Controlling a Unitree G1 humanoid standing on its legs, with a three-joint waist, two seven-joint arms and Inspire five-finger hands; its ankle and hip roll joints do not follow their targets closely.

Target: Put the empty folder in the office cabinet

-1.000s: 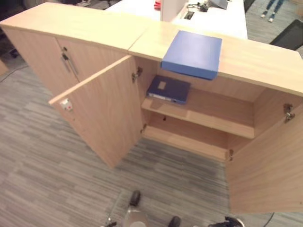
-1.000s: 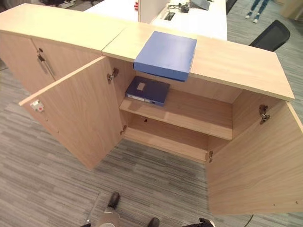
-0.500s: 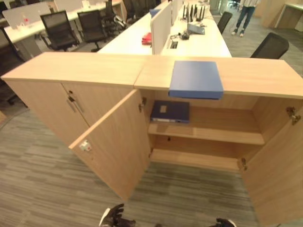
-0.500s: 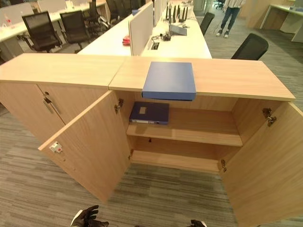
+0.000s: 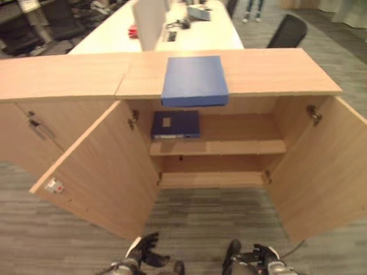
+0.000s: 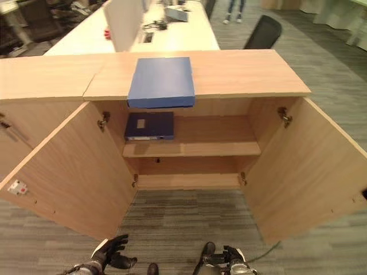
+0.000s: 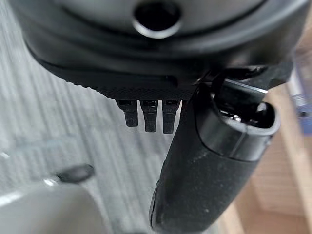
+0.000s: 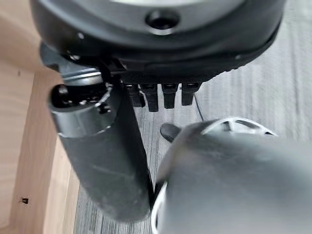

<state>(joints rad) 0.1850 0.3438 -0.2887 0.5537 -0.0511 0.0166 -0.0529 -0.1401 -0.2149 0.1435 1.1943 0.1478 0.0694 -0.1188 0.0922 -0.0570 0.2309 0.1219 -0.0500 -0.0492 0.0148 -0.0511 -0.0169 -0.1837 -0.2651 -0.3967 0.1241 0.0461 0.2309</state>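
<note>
Two doors stand open on the office cabinet (image 5: 275, 71): left door (image 5: 103, 166) swung out toward the robot's left, right door (image 5: 321, 166) swung out to its right. The whole view has shifted over the last second. That's the camera moving, not the furniture; the cabinet now sits square-on and centred instead of skewed.

Upper shelf (image 5: 241, 146) is bare across its middle and right. Bottom shelf (image 5: 212, 179) looks bare too.

Light blue folder (image 5: 194, 80) lies flat on the cabinet top, front edge hanging slightly over the opening. No shift relative to the cabinet. I take it as the task folder, since it's the one not stowed. Dark blue folder (image 5: 175, 124) lies flat at the left end of the upper shelf, directly below it.

Left hand (image 5: 146, 252) and right hand (image 5: 261, 255) are now both in frame at the bottom edge, low over the floor, well short of the cabinet. Left has its fingers spread and empty; the left wrist view agrees. Right looks relaxed, with nothing in it.

Read: alignment looks done, nothing grasped yet. Next is the reach up to the light blue folder. The overhanging edge gives a grip point, and free shelf space sits right beside the dark blue folder.
</note>
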